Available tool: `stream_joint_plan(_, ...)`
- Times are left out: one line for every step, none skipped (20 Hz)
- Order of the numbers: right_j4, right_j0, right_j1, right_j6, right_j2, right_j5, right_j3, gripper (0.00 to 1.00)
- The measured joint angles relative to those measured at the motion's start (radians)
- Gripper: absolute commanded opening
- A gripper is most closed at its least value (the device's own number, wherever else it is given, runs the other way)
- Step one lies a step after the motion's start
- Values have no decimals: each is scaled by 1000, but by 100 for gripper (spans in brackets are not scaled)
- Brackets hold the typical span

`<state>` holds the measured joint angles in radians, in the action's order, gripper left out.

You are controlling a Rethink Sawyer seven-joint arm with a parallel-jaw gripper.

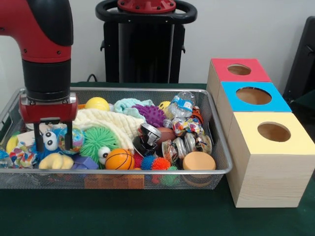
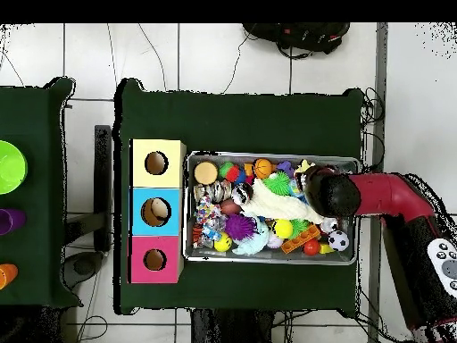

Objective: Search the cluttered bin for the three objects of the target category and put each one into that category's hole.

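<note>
Wire mesh bin [image 1: 216, 173] full of toys on the green table [image 1: 147, 216]. Red and black arm [image 1: 47, 44] down over the bin's left end in the front view. Gripper [image 1: 53, 142] low among the toys there, two thin black fingers [image 1: 38, 140] spread apart, nothing held between them. Googly-eyed toy [image 1: 50, 141] sitting right between the fingers, not squeezed. Crumpled dotted wrapper [image 1: 23, 158] just beside the gripper, near the bin's left wall. Another dotted wrapper [image 1: 187, 127] far across the bin, near the jars [image 1: 183, 146]. Orange ball [image 1: 119, 159] at the front. Three wooden boxes to the right of the bin. Yellow box's round hole [image 1: 273, 132] nearest the camera, with nothing in it that shows.
</note>
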<state>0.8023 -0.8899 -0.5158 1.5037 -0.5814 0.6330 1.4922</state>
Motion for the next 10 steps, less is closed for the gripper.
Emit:
stream_joint_plan(0, -4, 1, 0, 0, 0, 0, 100)
stream_joint_plan(0, -10, 3, 0, 0, 0, 0, 100)
stream_joint_plan(0, -15, 4, 0, 0, 0, 1, 100)
stream_joint_plan(0, -24, 6, 0, 0, 0, 1, 100)
stream_joint_plan(0, -30, 7, 0, 0, 0, 1, 100)
stream_joint_plan(0, -47, 10, 0, 0, 0, 1, 100)
stream_joint_plan(0, -54, 11, 0, 0, 0, 1, 100)
stream_joint_plan(0, -58, 11, 0, 0, 0, 1, 100)
stream_joint_plan(0, -67, 12, 0, 0, 0, 1, 100)
stream_joint_plan(0, -77, 12, 0, 0, 0, 1, 100)
